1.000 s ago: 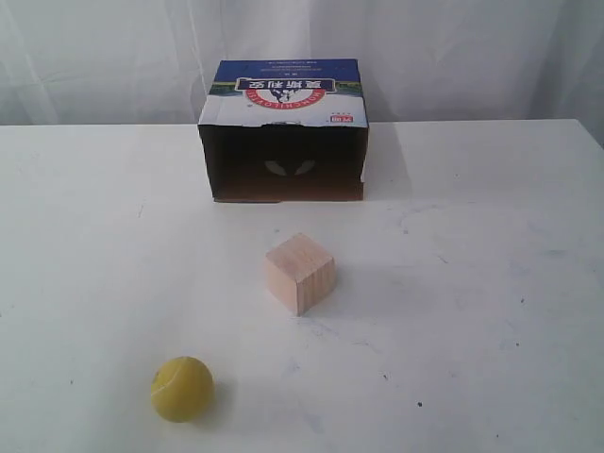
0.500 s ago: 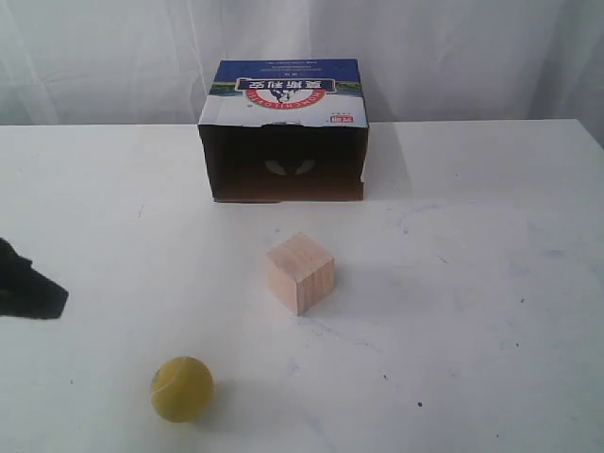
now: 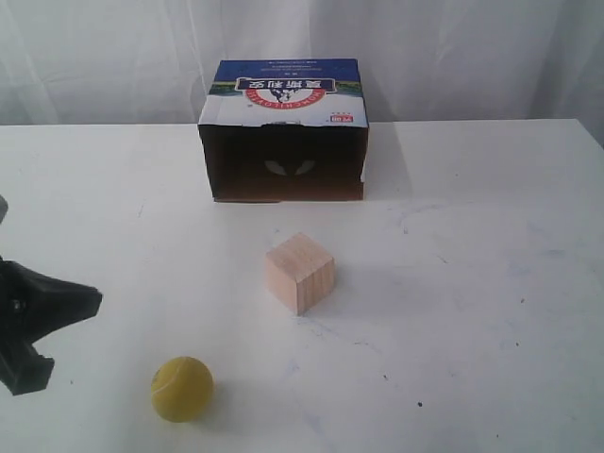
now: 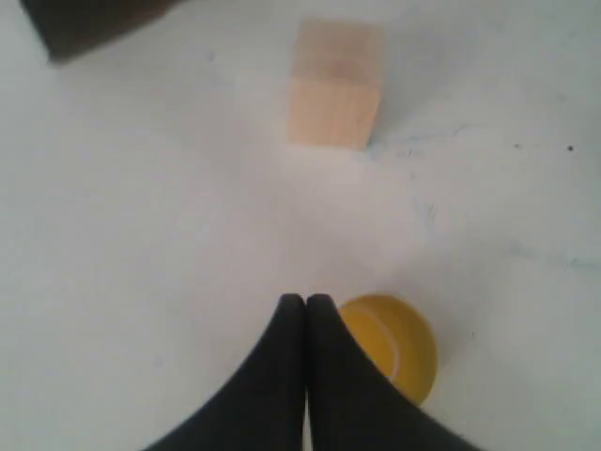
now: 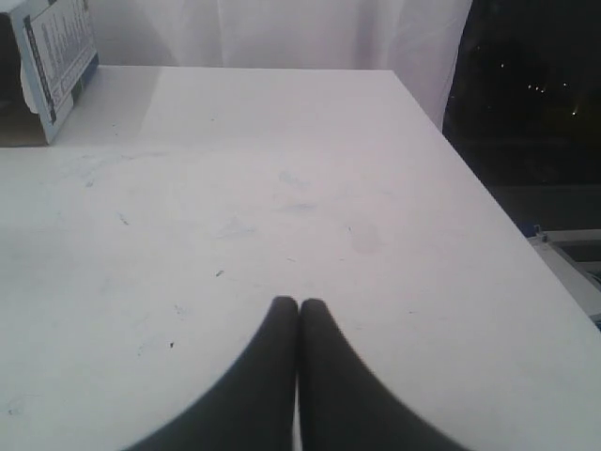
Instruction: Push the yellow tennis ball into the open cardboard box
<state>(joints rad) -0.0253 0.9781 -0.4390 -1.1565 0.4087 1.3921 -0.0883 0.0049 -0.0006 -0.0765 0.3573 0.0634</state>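
Note:
The yellow tennis ball [image 3: 181, 388] lies near the table's front left. My left gripper [image 3: 92, 300] is shut, empty, to the ball's left and a little farther back. In the left wrist view the shut gripper [image 4: 306, 301] sits just beside the ball [image 4: 399, 346], partly covering it. The open cardboard box [image 3: 283, 132] stands at the back centre, its dark opening facing the front. A corner of the box [image 4: 84, 23] shows in the left wrist view and its printed side [image 5: 52, 52] in the right wrist view. My right gripper [image 5: 299, 304] is shut over bare table, out of the exterior view.
A pale wooden cube [image 3: 299, 273] stands between the ball and the box, seen too as the cube [image 4: 336, 89] in the left wrist view. The white table [image 3: 472, 283] ends at an edge on the right [image 5: 488, 207]. White curtains hang behind.
My left gripper has come in from the left edge of the exterior view, moving right toward the ball. Ball, cube and box have not moved.

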